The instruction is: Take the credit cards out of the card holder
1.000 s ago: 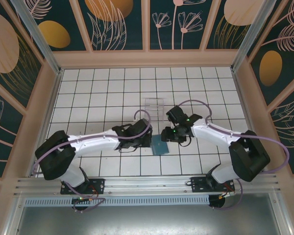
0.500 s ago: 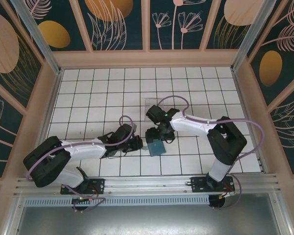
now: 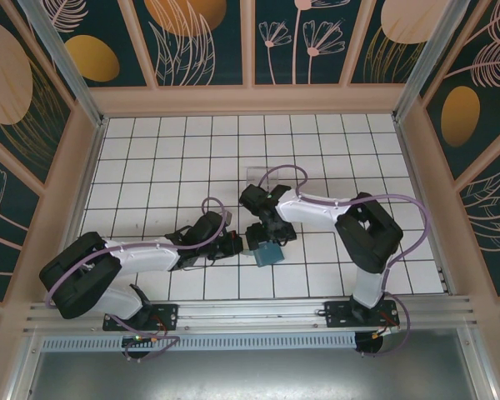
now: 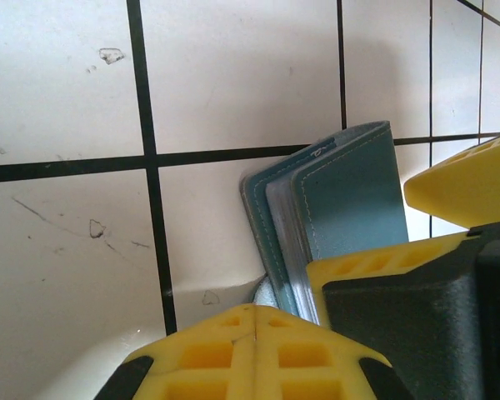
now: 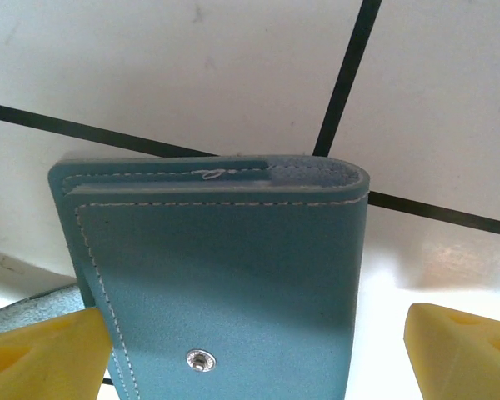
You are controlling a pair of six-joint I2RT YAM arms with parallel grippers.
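Holder (image 5: 225, 283) folded, snap showing, sits between right claw's (image 5: 254, 337) fingers. Those are spread wide: one just beside holder's edge, other well clear, nothing gripped. Left claw (image 4: 254, 333) fingers pressed together, just beside holder's near corner; we cannot tell if tab is pinched. Pale layers (image 4: 282, 242) at holder's edge, maybe cards. We judge nothing extracted yet: opening holder, pulling both cards, laying them on surface (image 5: 150, 58) all remain.
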